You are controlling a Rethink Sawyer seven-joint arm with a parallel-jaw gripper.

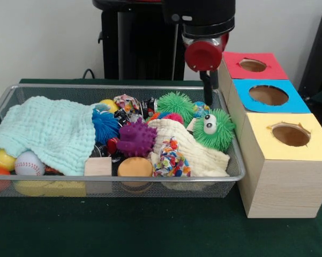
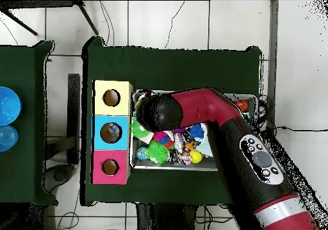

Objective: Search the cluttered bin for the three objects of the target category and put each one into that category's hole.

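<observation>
On a dark green table (image 1: 150,230) sits the bin (image 1: 233,176), over tiled floor (image 2: 166,22). Whether the gripper (image 1: 207,91) is apart or together cannot be told.

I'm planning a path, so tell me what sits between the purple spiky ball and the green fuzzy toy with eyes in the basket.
In the front view, a cream knitted cloth lies between the purple spiky ball and the green fuzzy toy.

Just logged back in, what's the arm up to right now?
The red and black Sawyer arm hangs its gripper over the end of the silver wire-mesh bin nearest the three wooden boxes, above the green spiky toy with googly eyes. It appears to hold nothing. The blue-topped box's hole shows something inside; red and yellow look empty.
</observation>
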